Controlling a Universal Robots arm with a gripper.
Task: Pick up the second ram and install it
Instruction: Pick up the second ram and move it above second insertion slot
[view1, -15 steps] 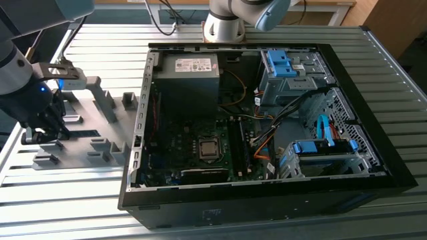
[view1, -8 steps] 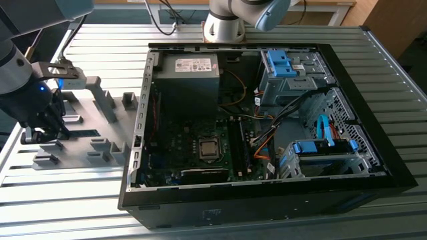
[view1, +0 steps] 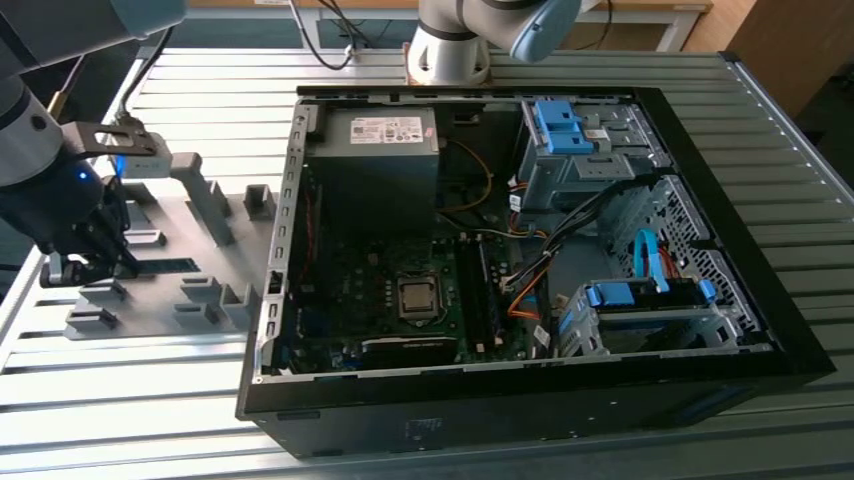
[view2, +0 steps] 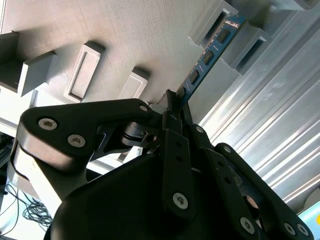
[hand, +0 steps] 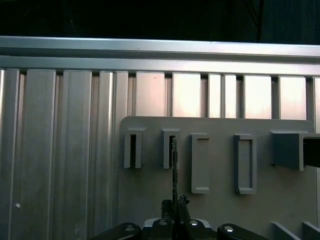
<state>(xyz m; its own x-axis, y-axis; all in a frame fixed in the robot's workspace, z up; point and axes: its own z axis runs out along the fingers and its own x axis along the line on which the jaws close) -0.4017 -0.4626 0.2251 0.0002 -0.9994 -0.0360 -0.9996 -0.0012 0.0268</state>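
Black two-finger gripper (view2: 172, 102): fingers clamped on the near end of the second ram (view2: 207, 57), a thin blue-green circuit-board stick standing on edge. Its far end is free, in the air above the grey plastic fixture plate (view1: 200, 300), on the exterior view's left. We judge: pick-up step, grip made, stick already out. The next move calls for carrying the stick to the open computer case. Beyond, on the ribbed aluminium table (view1: 134, 400): open black computer case (view1: 534, 420).
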